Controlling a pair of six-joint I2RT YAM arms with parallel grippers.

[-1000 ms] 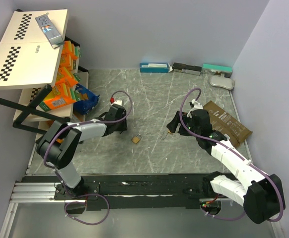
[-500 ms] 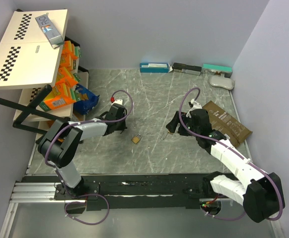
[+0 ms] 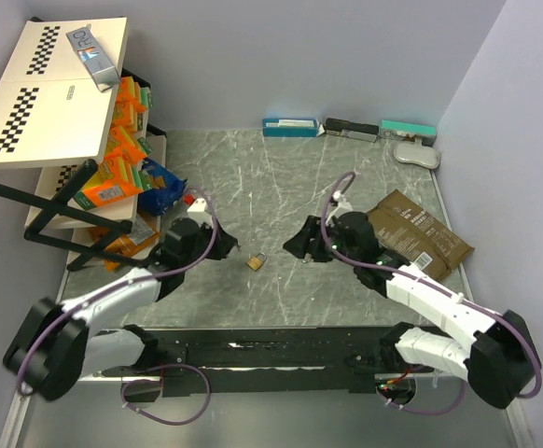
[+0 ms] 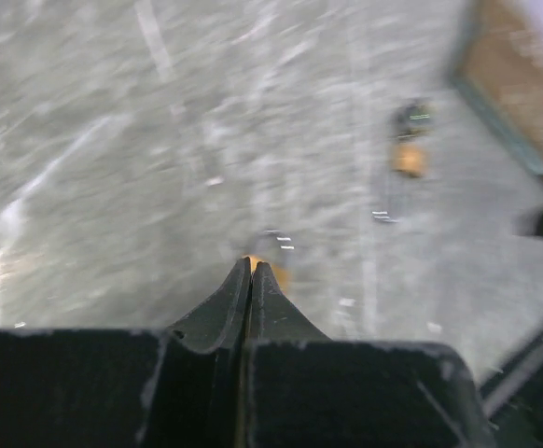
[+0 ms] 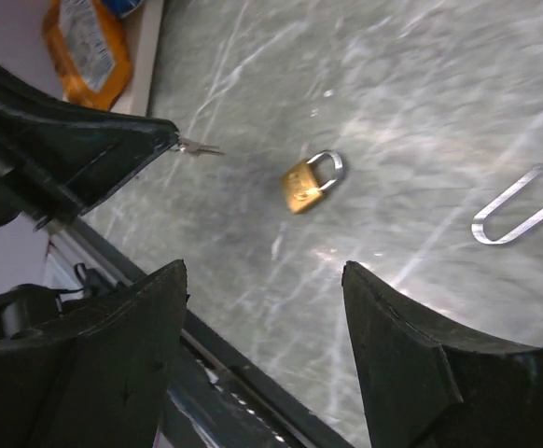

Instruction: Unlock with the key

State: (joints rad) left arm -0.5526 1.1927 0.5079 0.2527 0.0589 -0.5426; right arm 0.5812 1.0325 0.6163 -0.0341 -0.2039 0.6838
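Note:
A small brass padlock (image 3: 257, 261) lies flat on the grey marbled table, its shackle pointing away from the arms. The right wrist view shows the padlock (image 5: 309, 182) ahead of my open right gripper (image 5: 265, 268), which hangs above bare table with nothing between its fingers. My left gripper (image 3: 227, 250) sits just left of the padlock. It is shut on a small silver key (image 5: 200, 147), whose blade sticks out of the left gripper's tip (image 5: 164, 142) towards the padlock. In the left wrist view the fingers (image 4: 262, 299) are pressed together with a brass blur just beyond them. My right gripper (image 3: 293, 250) is right of the padlock.
A second padlock with a long U-shaped shackle (image 5: 519, 210) lies right of the padlock. A brown pouch (image 3: 421, 233) lies at the right. A shelf of orange snack packs (image 3: 122, 159) stands at the left. Flat boxes (image 3: 295, 127) line the back wall. A black rail (image 3: 253, 341) runs along the near edge.
My left gripper has shut on the key and its arm has swung out towards the near left. My right gripper has moved left, closer to the padlock.

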